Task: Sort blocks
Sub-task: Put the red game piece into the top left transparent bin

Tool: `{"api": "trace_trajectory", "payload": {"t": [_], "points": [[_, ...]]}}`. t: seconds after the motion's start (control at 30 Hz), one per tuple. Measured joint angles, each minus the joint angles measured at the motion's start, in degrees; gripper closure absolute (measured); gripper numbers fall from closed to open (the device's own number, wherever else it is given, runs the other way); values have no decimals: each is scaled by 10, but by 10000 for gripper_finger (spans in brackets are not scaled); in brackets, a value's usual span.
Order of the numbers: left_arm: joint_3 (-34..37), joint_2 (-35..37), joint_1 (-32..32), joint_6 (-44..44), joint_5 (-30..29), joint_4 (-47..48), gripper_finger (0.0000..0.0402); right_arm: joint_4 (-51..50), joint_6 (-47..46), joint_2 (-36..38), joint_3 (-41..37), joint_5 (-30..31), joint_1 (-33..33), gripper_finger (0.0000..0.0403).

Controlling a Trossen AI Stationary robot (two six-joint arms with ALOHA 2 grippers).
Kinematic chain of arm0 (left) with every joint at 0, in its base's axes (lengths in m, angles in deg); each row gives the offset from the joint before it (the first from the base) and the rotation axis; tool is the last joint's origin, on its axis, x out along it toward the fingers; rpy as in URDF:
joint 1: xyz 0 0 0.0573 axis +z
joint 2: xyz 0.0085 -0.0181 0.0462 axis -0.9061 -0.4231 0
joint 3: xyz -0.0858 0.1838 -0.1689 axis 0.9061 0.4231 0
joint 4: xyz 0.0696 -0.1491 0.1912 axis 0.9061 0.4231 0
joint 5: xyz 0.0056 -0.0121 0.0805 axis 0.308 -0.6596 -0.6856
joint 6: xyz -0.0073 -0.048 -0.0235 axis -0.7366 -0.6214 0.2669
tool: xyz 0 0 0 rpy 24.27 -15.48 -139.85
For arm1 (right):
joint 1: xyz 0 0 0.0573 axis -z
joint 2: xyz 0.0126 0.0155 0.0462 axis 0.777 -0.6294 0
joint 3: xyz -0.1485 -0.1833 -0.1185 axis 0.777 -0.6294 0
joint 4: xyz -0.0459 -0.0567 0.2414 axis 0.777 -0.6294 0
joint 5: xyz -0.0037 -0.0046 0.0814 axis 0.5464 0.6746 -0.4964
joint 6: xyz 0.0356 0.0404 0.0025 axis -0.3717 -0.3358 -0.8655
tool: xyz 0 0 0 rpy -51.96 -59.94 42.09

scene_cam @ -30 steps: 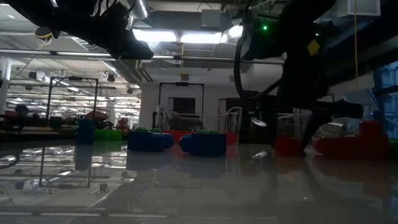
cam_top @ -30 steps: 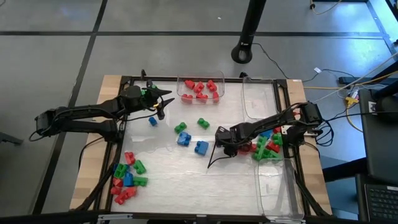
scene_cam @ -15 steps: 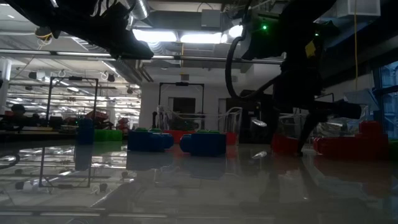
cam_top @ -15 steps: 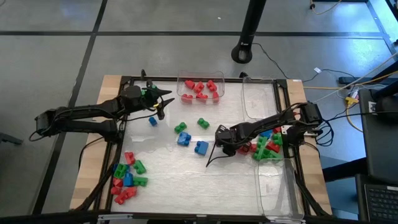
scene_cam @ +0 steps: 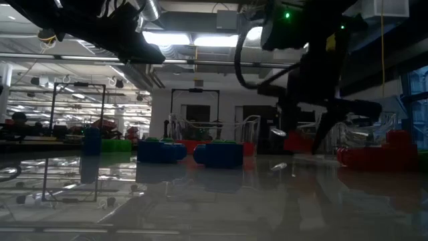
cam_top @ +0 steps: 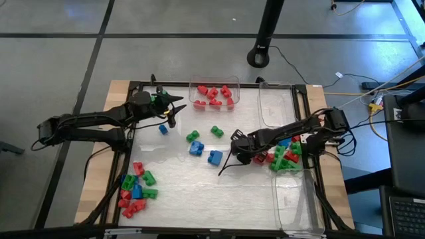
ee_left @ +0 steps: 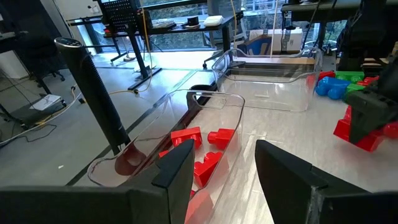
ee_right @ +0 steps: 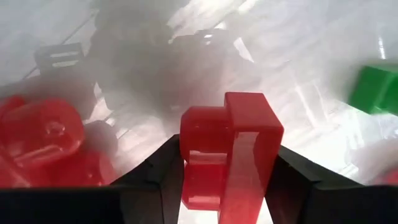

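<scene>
Tabletop (cam_top: 199,186) mid-strip bare between blocks (cam_top: 196,143).

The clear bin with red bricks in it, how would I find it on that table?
Look to the table's far edge, away from the arms' bases. The clear bin sits near its middle, just beyond the left gripper. Unlike the bare bin beside it, it holds only red bricks.
</scene>
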Motion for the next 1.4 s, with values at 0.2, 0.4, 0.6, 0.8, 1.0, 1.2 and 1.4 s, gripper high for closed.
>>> {"api": "trace_trajectory", "payload": {"t": [0.2,0.4,0.6,0.8,1.0,1.2,1.4], "points": [[0,0,0,0,0,0,243,-12,0,33,14,42,5,231],[0,0,0,0,0,0,243,-37,-1,39,88,71,45,230],[0,0,0,0,0,0,243,-22,14,39,163,76,115,229],[0,0,0,0,0,0,243,56,32,39,192,46,196,229],[0,0,0,0,0,0,243,130,32,24,192,-27,270,229],[0,0,0,4,0,0,243,175,31,-2,192,-45,306,228],[0,0,0,5,0,0,243,199,26,-19,192,-45,311,227]]}}
